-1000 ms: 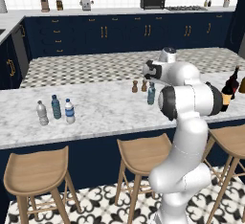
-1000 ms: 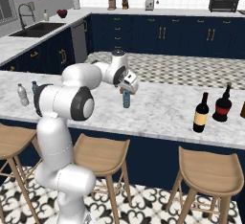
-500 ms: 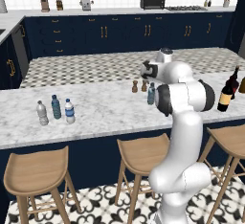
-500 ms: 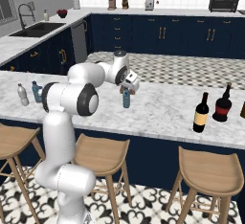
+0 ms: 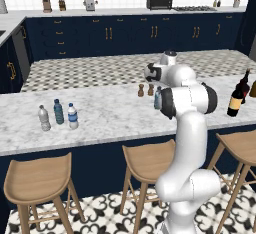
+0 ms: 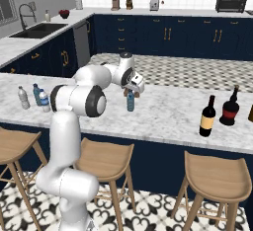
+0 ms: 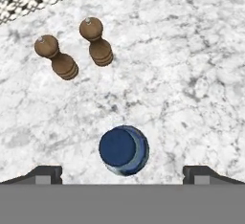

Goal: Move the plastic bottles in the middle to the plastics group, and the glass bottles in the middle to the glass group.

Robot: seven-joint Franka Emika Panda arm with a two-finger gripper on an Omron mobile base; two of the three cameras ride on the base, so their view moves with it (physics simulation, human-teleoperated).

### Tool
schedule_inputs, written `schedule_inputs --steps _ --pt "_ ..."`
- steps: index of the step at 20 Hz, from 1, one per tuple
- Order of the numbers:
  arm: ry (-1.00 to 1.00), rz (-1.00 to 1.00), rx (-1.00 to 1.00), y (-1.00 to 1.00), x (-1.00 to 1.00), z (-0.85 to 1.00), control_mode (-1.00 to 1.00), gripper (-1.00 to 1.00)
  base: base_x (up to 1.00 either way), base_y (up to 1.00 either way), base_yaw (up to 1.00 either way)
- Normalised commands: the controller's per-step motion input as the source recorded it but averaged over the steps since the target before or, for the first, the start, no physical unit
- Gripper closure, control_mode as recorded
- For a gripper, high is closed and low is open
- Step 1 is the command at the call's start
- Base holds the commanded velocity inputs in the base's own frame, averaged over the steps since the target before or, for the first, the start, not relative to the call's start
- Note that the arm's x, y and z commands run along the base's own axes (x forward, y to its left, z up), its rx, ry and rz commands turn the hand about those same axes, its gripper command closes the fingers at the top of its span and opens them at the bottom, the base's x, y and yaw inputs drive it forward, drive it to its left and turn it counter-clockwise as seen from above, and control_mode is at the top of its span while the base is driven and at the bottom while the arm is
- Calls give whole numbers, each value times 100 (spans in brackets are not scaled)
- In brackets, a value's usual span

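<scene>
While the gripper hangs wide open, the teal-blue bottle stands directly beneath it, between the fingertips. Two brown shakers stand just beyond; a careless descent could topple the bottle.

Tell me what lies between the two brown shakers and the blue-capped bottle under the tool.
Nothing: in the hand view only bare marble counter separates the two brown shakers from the blue-capped bottle, which stands centred between the open tool tips.

Blue-capped bottle between wide-spread claw tips, two brown shakers beyond (marble counter).
</scene>
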Motion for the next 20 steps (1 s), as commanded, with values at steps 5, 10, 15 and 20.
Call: schedule_inputs --steps 5,10,15,20 --pt "4 5 -1 0 14 -25 -100 -100 0 0 0" --pt "0 7 -1 0 14 -21 -100 -100 0 0 0" --pt "0 8 -6 -4 11 -21 -100 -100 0 0 0" --pt "0 9 -6 -5 1 -13 -100 100 0 0 0"
